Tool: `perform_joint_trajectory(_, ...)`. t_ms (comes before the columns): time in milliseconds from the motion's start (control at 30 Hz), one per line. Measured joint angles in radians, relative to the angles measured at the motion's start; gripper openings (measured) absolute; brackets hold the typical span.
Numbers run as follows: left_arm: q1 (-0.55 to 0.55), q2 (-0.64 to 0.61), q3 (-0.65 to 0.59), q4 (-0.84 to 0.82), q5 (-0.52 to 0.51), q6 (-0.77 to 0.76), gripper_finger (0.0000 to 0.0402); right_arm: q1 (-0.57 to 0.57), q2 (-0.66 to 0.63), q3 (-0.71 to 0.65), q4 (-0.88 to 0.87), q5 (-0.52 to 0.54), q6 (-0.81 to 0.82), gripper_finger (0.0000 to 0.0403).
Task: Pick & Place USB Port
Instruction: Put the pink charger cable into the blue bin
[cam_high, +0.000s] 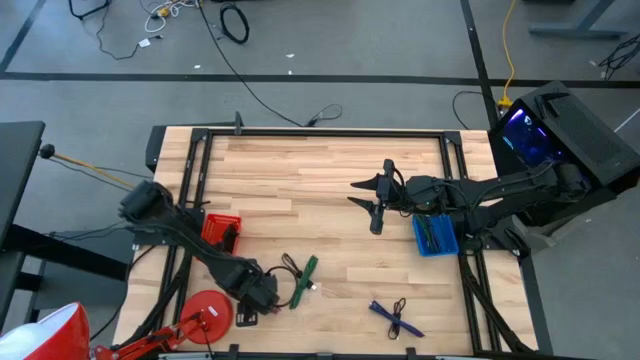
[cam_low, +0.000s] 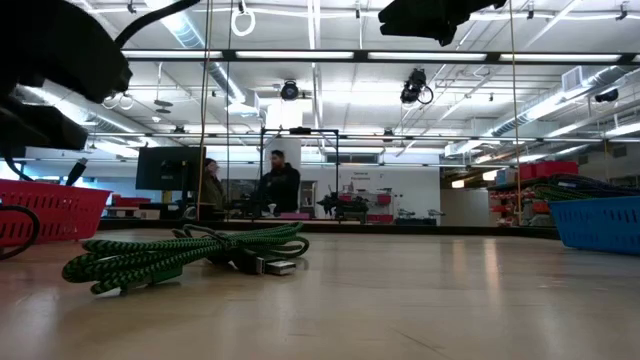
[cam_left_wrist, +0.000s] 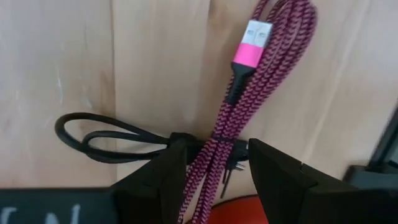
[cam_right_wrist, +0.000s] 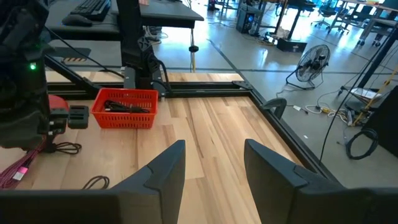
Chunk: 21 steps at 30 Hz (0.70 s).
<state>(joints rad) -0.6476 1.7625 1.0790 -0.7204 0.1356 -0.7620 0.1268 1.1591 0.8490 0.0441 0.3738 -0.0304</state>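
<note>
Pink USB cable (cam_left_wrist: 249, 99) runs between the spread left claw (cam_left_wrist: 214, 171) fingers, its lower length hidden; right claw (cam_right_wrist: 214, 168) released.

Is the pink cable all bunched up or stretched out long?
Bunched up. The pink cable lies folded in a bundle on the table, between the left gripper's open fingers.

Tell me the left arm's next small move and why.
Probably close the fingers. The left gripper is open and already straddles the pink cable bundle on the table, so a squeeze should secure it before lifting toward the red basket.
</note>
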Motion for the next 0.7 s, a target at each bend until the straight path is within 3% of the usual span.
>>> perform_joint_trajectory(233, 0.0, 0.023, 0.003, 0.005, 0.008, -0.008, 0.0165, 0.0, 0.0, 0.0, 0.0, 0.0, 0.0, 0.0167)
perform_joint_trajectory(300, 0.005, 0.024, 0.002, 0.008, 0.016, -0.008, 0.0132, 0.0, 0.0, 0.0, 0.0, 0.0, 0.0, 0.0167)
perform_joint_trajectory(433, 0.008, 0.025, 0.017, 0.008, 0.034, -0.004, 0.0026, 0.0, 0.0, 0.0, 0.0, 0.0, 0.0, 0.0167)
perform_joint_trajectory(700, 0.025, 0.025, 0.125, -0.064, -0.016, 0.019, 0.0012, 0.0, 0.0, 0.0, -0.001, 0.0, -0.003, 0.0167)
